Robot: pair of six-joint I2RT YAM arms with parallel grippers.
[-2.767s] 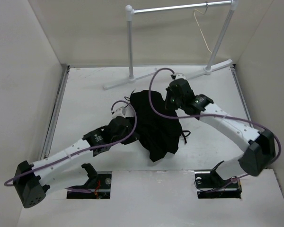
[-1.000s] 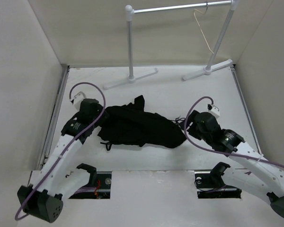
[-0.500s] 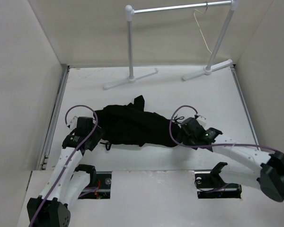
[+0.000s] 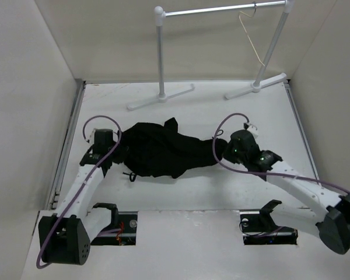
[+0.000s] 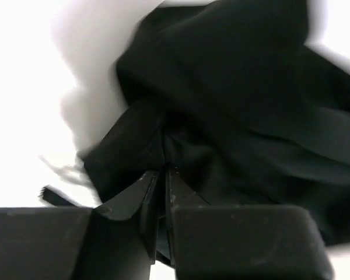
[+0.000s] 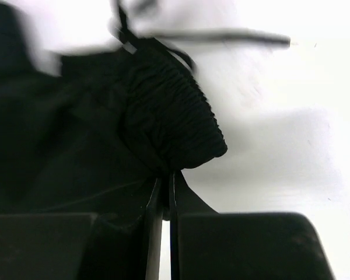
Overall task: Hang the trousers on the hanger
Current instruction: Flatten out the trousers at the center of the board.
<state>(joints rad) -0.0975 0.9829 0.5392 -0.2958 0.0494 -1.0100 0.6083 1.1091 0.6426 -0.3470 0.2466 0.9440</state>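
Observation:
The black trousers (image 4: 166, 150) lie bunched across the middle of the table, stretched left to right. My left gripper (image 4: 118, 149) is shut on their left end; the wrist view shows the jaws pinching black fabric (image 5: 221, 116). My right gripper (image 4: 221, 149) is shut on their right end, on the ribbed waistband (image 6: 175, 122), with the drawstring (image 6: 233, 36) trailing beyond. The pale cream hanger (image 4: 249, 36) hangs by its hook from the rail at the back right, far from both grippers.
The white-and-silver rail stand (image 4: 160, 52) stands at the back, its feet (image 4: 161, 98) on the table. White walls close in the left, right and back sides. Two cut-outs (image 4: 118, 224) sit in the near ledge by the arm bases.
Over the last few seconds the right gripper moved slightly right and down, and the left gripper moved left and down. The trousers, earlier heaped, now lie spread sideways.

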